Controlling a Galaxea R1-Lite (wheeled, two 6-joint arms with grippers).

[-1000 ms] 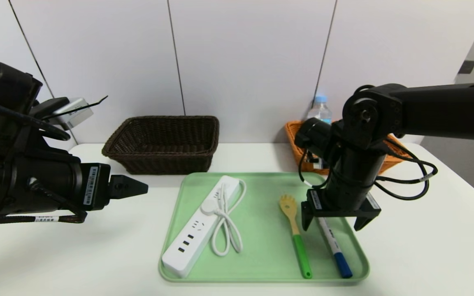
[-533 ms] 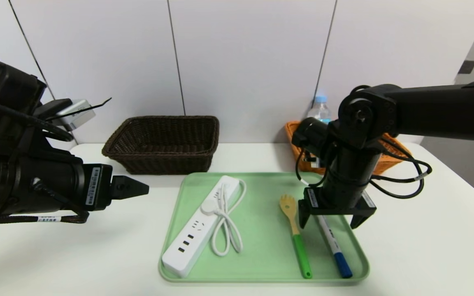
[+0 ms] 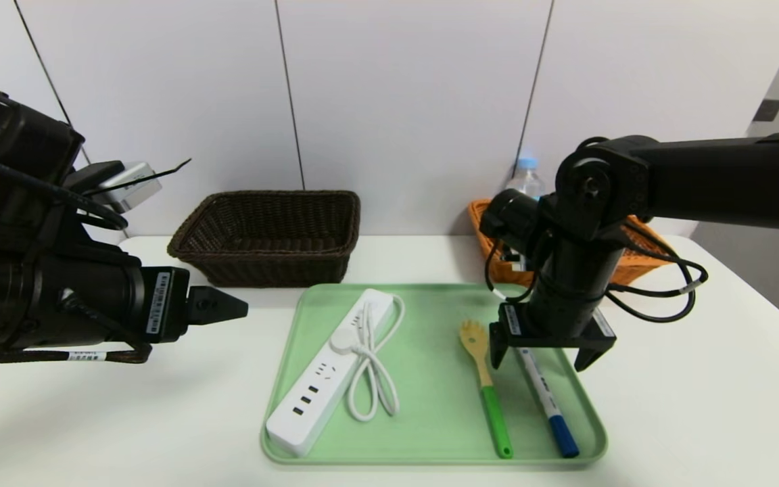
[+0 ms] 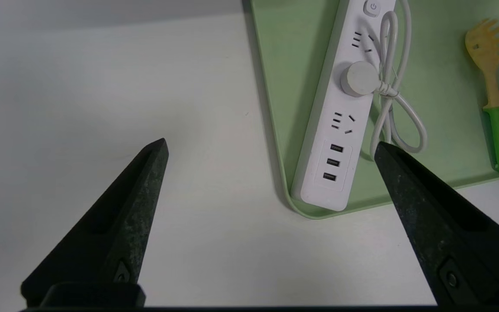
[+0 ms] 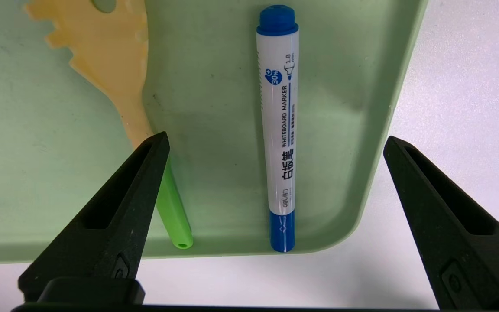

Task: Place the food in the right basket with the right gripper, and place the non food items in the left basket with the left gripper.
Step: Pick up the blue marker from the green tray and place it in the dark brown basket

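On the green tray [image 3: 430, 452] lie a white power strip [image 3: 328, 372] with its coiled cord, a yellow pasta spoon [image 3: 486, 385] with a green handle, and a white marker [image 3: 548, 406] with a blue cap. My right gripper [image 3: 539, 362] hangs open just above the marker [image 5: 280, 108], fingers on either side and apart from it, with the spoon [image 5: 111, 56] beside one finger. My left gripper [image 3: 220, 306] hovers open left of the tray, near the power strip's [image 4: 345, 108] USB end. A water bottle [image 3: 526, 177] stands in the orange right basket [image 3: 483, 230]. The dark left basket [image 3: 268, 233] holds nothing that I can see.
Both baskets stand at the back of the white table against the wall. My right arm hides most of the orange basket. Bare tabletop lies left of the tray, right of it, and along the front edge.
The right gripper has drifted slightly left over the marker. The left gripper has edged a little right and up. Nothing on the tray has moved.
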